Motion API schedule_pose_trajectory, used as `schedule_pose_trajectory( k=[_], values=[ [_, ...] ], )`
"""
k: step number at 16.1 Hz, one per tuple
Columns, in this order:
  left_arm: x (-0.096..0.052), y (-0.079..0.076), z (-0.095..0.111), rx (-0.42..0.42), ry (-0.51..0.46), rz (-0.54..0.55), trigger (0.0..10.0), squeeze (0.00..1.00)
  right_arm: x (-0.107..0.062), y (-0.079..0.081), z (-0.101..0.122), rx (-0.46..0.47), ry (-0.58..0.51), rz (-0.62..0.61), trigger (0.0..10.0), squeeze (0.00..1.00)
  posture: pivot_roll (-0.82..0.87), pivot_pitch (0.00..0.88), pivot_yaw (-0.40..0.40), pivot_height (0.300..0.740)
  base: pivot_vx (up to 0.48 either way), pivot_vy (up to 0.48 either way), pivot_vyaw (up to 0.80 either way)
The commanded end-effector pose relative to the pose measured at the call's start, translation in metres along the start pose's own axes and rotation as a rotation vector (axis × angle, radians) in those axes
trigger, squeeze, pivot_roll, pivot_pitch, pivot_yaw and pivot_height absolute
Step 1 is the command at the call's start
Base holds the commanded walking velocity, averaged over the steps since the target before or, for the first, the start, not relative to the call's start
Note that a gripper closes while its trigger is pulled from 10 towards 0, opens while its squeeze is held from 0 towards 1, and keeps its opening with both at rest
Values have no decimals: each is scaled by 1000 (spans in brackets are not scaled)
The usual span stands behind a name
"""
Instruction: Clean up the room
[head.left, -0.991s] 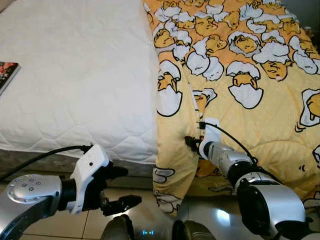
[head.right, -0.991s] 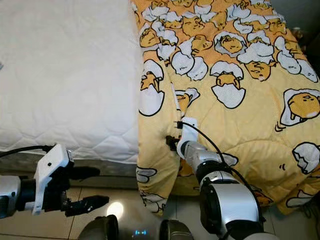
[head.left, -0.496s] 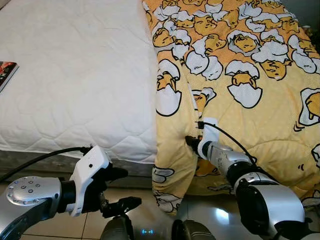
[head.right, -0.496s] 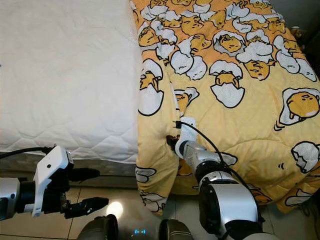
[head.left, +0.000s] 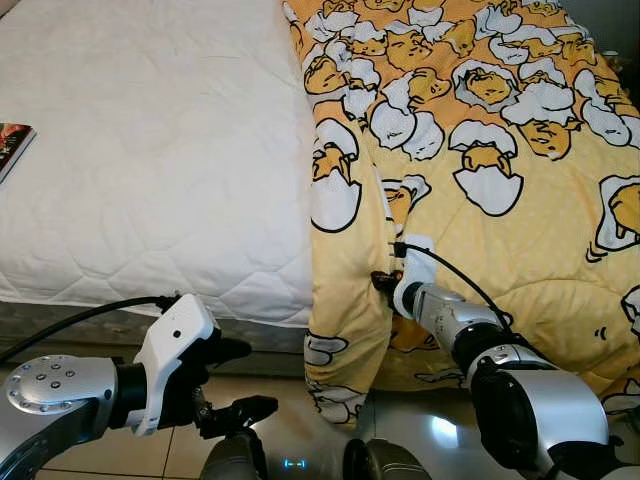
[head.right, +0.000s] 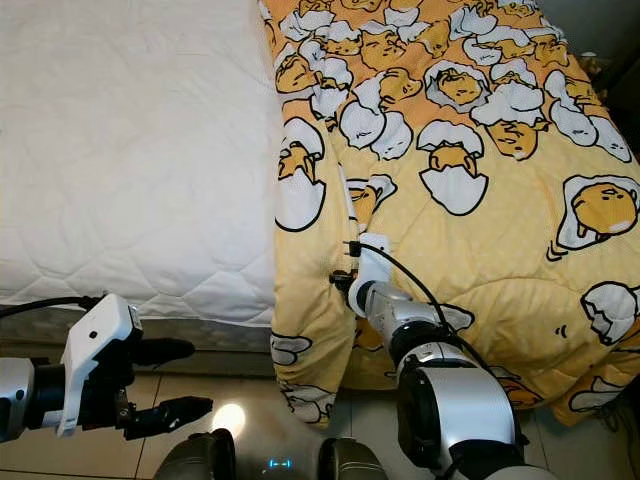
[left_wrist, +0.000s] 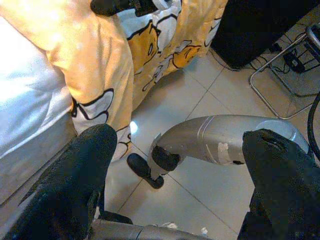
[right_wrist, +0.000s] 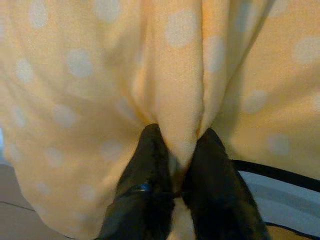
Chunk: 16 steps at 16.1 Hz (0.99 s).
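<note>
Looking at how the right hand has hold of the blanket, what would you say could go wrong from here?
1. The right hand pinches only a thin fold of the blanket; a pull might slip it free.
2. The blanket's corner hangs to the floor by the robot's feet, so it could drag or get stepped on.
3. The left hand is open, low beside the bed; with one hand, the blanket may bunch rather than spread.

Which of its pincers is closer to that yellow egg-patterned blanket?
The right pincer: it pinches a fold of the blanket at the bed's edge. The left pincer hangs open above the floor, apart from it.
</note>
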<state>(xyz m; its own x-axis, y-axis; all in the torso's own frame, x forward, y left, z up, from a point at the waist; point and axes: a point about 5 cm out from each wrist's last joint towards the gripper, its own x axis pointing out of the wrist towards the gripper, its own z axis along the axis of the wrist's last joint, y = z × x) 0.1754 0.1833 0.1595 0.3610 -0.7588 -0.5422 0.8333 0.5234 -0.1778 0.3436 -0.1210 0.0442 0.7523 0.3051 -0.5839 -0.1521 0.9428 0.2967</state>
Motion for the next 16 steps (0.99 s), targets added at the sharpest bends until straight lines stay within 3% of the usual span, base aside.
schedule_pose_trajectory(
  k=[1,3,5,6,7,9,11,12,16],
  values=[
    [-3,3,-3,2,12,26,10000,0,1,6,2,1,1,29,0,0,22,157,-57,740,0,0,0],
    [-7,11,-5,8,21,71,10000,0,4,22,5,-45,-2,92,0,0,17,108,-52,740,0,0,0],
    [-14,19,-5,18,23,105,10000,0,8,48,9,-99,-6,180,0,0,17,88,-51,740,0,0,0],
    [-18,23,-5,26,30,121,10000,0,10,72,12,-119,-14,258,0,0,22,44,-52,740,0,0,0],
    [-19,24,-6,28,31,127,10000,0,11,80,12,-125,-16,285,0,0,25,35,-52,740,0,0,0],
    [-26,31,-6,36,35,163,10000,0,10,127,15,-178,-18,449,0,0,37,1,-57,740,0,0,0],
    [-30,33,-7,42,43,176,10000,0,5,165,13,-253,-2,592,0,0,41,0,-56,740,0,0,0],
    [-31,33,-7,45,43,177,10000,0,2,176,11,-292,10,647,0,0,40,0,-55,740,0,0,0],
    [-31,33,-8,49,36,176,10000,0,0,185,9,-315,26,707,0,0,30,0,-40,740,0,0,0]
  ],
)
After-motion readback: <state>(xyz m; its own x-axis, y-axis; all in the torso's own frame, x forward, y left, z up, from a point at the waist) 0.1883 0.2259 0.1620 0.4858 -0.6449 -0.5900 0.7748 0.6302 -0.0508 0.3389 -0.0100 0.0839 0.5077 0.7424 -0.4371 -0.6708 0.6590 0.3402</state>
